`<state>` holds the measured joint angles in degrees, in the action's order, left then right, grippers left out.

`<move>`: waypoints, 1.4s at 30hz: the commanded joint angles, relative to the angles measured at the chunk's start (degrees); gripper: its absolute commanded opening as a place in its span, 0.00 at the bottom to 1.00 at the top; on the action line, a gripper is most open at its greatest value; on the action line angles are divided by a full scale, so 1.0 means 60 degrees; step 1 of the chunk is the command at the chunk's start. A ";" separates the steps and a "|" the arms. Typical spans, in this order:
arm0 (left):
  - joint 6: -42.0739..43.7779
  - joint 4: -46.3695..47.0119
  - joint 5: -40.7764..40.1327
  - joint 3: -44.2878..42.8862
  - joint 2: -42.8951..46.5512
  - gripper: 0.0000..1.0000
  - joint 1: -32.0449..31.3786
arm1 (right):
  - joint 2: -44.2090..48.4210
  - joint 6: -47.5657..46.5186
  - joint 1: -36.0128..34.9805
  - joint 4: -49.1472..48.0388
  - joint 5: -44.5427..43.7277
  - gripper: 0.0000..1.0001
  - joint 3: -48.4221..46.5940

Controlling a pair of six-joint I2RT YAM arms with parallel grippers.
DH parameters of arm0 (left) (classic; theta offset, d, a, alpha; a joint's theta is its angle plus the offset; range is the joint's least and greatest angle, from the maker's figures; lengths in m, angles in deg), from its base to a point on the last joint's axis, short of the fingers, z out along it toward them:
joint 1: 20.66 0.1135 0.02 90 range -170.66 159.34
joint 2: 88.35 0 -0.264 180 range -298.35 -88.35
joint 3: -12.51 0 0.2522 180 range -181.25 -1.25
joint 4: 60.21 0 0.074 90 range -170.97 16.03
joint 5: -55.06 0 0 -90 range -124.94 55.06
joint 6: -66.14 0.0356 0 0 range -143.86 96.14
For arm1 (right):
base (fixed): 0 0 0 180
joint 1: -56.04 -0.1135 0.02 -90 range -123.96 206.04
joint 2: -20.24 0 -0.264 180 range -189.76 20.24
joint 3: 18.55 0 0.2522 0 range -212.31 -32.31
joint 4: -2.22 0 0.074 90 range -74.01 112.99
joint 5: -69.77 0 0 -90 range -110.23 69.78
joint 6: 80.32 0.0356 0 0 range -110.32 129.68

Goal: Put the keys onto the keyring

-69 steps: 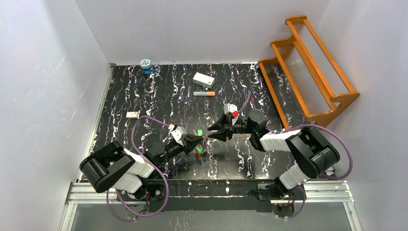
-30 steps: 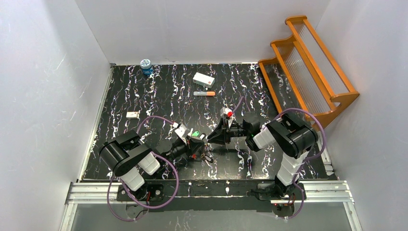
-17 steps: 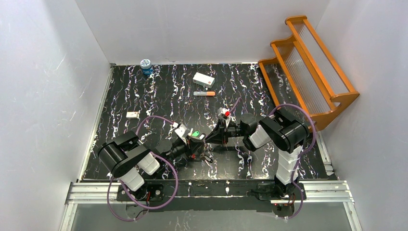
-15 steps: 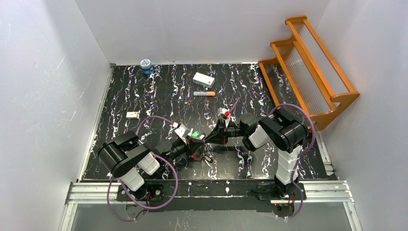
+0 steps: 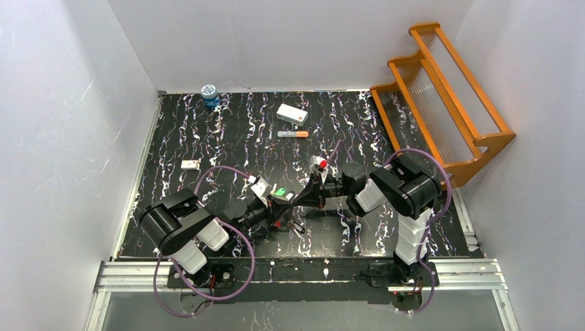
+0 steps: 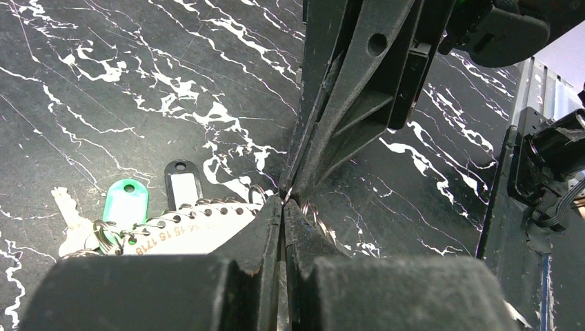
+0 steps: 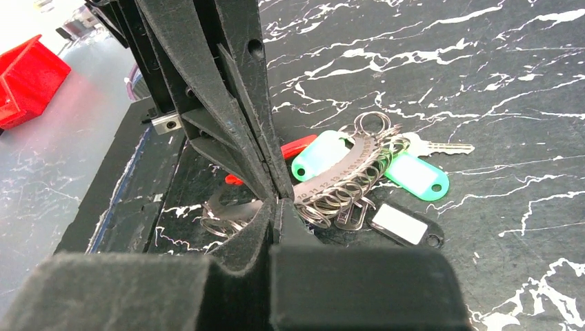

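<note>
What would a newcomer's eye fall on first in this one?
The left end effector and right end effector, both shut, meet tip to tip low over the near middle of the black marbled table. Beside their tips lies the keyring, a numbered metal strip crowded with rings and green-tagged keys. An orange rack stands at the far right.

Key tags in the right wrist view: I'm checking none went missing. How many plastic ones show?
4: a green tag against the rings, a second green tag right of them, a black tag nearest the camera, a red tag partly behind the left gripper. More may be hidden.
</note>
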<state>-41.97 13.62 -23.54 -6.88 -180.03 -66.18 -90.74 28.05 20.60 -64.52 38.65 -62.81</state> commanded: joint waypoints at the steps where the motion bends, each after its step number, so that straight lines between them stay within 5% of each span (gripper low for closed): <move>1: 0.0264 0.2476 0.0000 0.0036 0.0418 0.00 -0.0012 | 0.0524 -0.1156 -0.0080 0.1246 0.0169 0.01 -0.0205; 7: 0.0650 0.2472 -0.0629 0.0333 0.0408 0.47 -0.0008 | 0.1869 -0.4683 -0.0128 0.7247 -0.0176 0.01 -0.1178; 11: 0.1204 0.2236 -0.0650 0.0454 0.0565 0.57 -0.0011 | 0.2273 -0.6880 -0.0303 1.1136 -0.0859 0.01 -0.2225; 16: 0.2044 0.0737 0.0041 0.0249 0.1254 0.58 -0.0012 | 0.2177 -0.8271 -0.0720 1.4292 -0.1494 0.01 -0.3246; 24: 0.3502 -0.1461 0.1167 0.0125 0.2503 0.50 -0.0005 | 0.1967 -0.9128 -0.1736 1.6933 -0.3728 0.01 -0.4313; 30: 0.3896 -0.2446 0.2247 -0.0202 0.2438 0.42 -0.0015 | 0.2048 -0.9029 -0.2023 1.7056 -0.4061 0.01 -0.4668; 37: 0.4317 -0.2940 0.2172 -0.0294 0.2109 0.45 -0.0013 | 0.2526 -0.8934 -0.2091 1.7019 -0.3944 0.01 -0.4937; 42: 0.4521 -0.3125 0.2205 -0.0512 0.1814 0.37 -0.0013 | 0.2895 -0.8980 -0.2118 1.6939 -0.3761 0.01 -0.4965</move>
<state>-17.38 -4.08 -11.54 -7.66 -168.12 -66.18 -77.06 -25.10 8.29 36.32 14.65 -89.96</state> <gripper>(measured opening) 0.394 0.031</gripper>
